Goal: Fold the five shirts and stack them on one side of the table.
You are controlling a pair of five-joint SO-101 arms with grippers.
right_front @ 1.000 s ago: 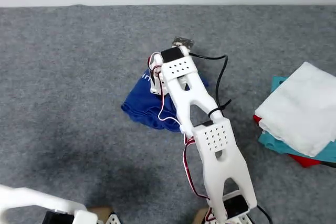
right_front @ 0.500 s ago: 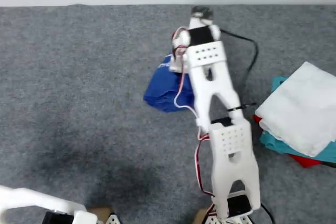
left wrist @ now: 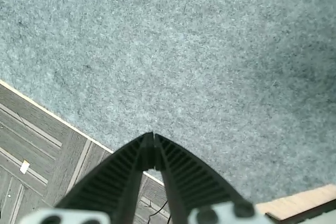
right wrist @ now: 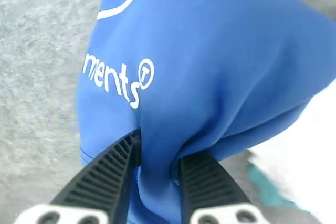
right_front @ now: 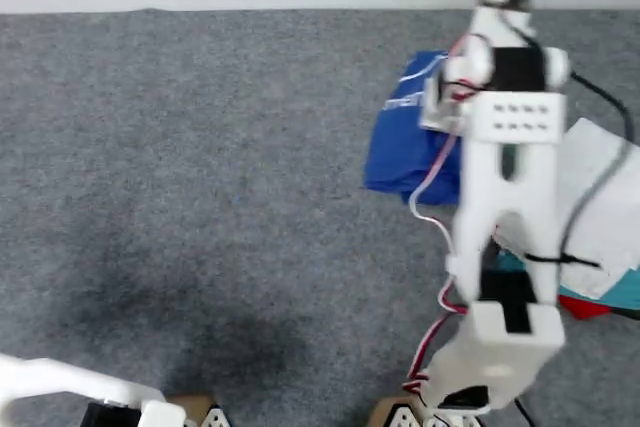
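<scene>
Cloth of the blue shirt (right wrist: 210, 66) is clamped between the jaws of the right gripper (right wrist: 157, 146), with a bunched fold squeezed between its two black ribbed fingers (right wrist: 107, 174). White print runs across the shirt. In the high view the shirt is in the upper right of the frame, bunched just left of the right arm (right_front: 495, 212), which stretches up from the lower edge. Whether the cloth touches the mat (right_front: 200, 197) I cannot tell. At the right edge of the frame lies a stack: a white shirt (right_front: 610, 237) on top, a teal shirt (right_front: 625, 292) under it and a red shirt (right_front: 585, 305) at the bottom. The arm covers part of the stack. The grey mat covers the table. The left arm (right_front: 70, 379) is in the lower left corner. The left gripper (left wrist: 154, 139) has its jaws together on nothing, above the mat near its edge, with plank floor (left wrist: 31, 156) beyond.
</scene>
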